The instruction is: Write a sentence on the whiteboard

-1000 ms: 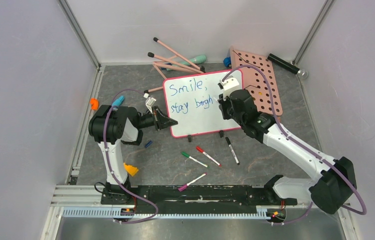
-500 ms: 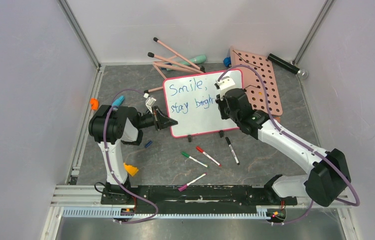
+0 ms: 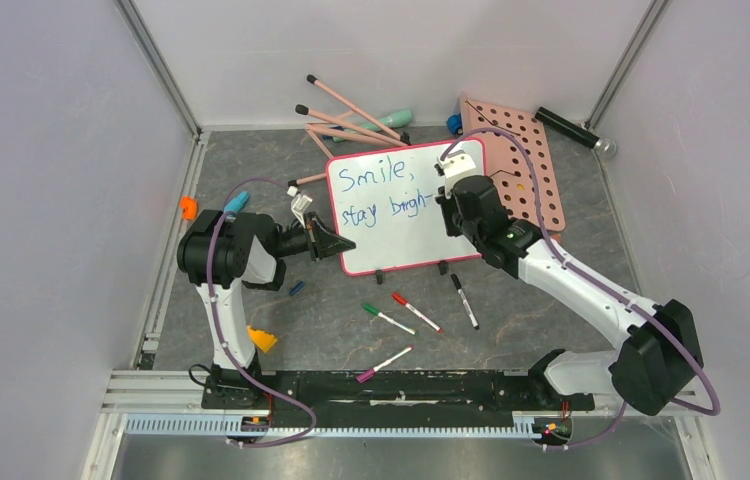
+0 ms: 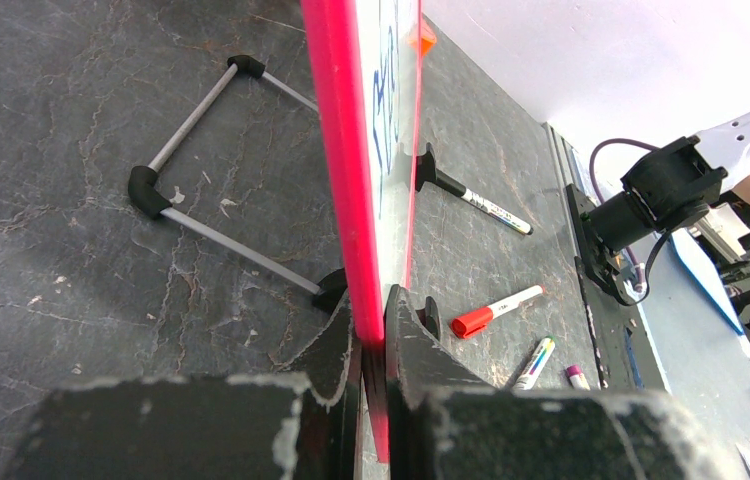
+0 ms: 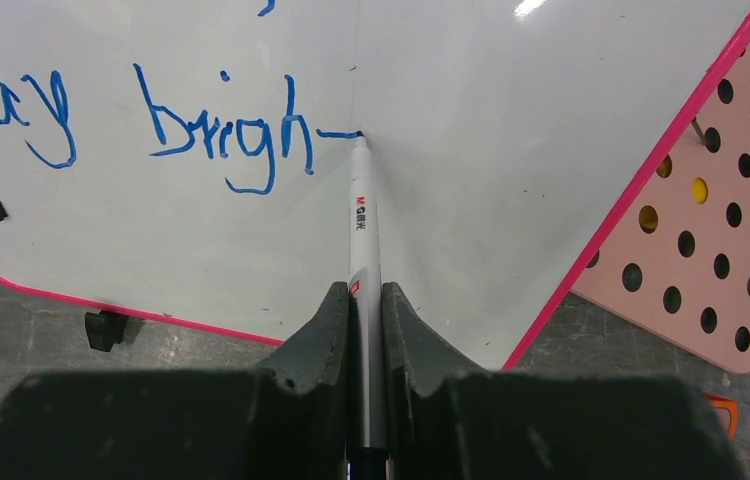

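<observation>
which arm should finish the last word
Right. The right hand holds a slim white marker pen, tip on the glossy pink-rimmed whiteboard at the end of the blue handwritten sentence; the left hand clamps the board's edge.

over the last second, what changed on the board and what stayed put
The right gripper, shut on the marker, shifted a little over the whiteboard, and a short horizontal stroke now trails "brigh" in the sentence. The left gripper stayed clamped on its left edge, and the loose markers did not move.
</observation>
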Tool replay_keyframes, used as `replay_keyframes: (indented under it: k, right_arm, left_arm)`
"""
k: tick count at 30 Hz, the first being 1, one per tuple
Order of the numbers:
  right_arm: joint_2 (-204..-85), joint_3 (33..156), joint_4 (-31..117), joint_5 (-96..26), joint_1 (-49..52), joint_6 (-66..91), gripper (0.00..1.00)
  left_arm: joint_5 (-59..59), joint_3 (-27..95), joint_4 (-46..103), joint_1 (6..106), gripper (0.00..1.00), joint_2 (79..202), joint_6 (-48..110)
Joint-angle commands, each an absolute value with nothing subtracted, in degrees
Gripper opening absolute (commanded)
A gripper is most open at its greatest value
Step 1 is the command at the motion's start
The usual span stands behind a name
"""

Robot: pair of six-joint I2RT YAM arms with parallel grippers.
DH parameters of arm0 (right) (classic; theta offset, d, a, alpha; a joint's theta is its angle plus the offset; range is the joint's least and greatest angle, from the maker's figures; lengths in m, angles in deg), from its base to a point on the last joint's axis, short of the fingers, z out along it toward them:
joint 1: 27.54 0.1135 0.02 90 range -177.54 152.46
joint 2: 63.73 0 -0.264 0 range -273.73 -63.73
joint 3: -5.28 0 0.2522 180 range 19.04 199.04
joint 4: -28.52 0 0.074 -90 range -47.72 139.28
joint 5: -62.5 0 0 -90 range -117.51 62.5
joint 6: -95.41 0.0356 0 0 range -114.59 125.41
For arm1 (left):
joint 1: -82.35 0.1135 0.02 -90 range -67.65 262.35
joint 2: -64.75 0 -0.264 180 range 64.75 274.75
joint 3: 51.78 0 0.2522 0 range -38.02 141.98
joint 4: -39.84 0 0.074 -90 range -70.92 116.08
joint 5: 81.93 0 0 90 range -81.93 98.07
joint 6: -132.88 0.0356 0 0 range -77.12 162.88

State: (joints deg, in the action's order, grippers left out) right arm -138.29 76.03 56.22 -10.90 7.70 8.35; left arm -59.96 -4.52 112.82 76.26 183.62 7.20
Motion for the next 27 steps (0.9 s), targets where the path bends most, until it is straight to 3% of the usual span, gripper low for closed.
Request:
replay_keyframes:
  k: [1, 27]
  right_arm:
    - [-136.06, 77.07, 55.04, -11.28, 6.93, 7.9, 0.0]
    - [-140.01, 80.55, 54.37, -13.02, 6.91, 7.26, 0.0]
  left_arm:
    - [-56.97, -4.54, 115.29, 76.9, 0.02, 186.84, 21.52]
    - [-57.02, -4.61, 115.34, 76.89, 0.02, 186.88, 21.43]
